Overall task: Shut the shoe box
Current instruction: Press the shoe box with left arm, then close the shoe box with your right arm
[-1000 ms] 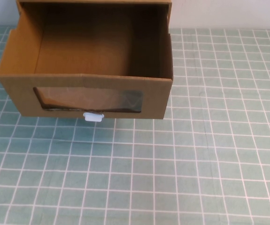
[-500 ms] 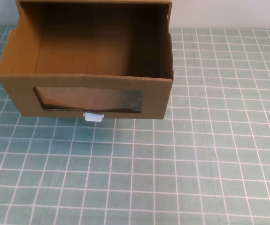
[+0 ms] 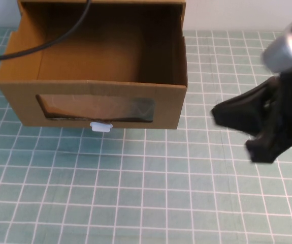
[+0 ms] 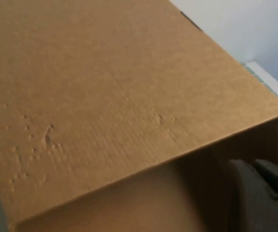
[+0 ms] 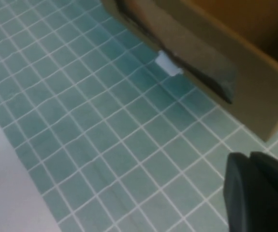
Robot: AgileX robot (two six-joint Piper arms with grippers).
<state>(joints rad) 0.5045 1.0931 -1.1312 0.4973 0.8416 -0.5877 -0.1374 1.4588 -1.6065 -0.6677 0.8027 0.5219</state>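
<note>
You have no text, label, brand, number or sign to read in any view. The shoe box (image 3: 92, 96) shows plain brown cardboard, its white pull tab (image 3: 101, 127) is blank, and the green gridded mat (image 3: 151, 198) across the lower frame carries only white lines.

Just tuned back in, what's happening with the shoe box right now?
The shoe box sits pulled open, its drawer front with the clear window and white pull tab facing the robot. The right pincer hovers above the green grid mat, off to the box's right and not touching it, with its fingers closed. The left pincer is close against the box's cardboard top; only its black cable shows from above. Nothing is pushing the drawer yet.
</note>
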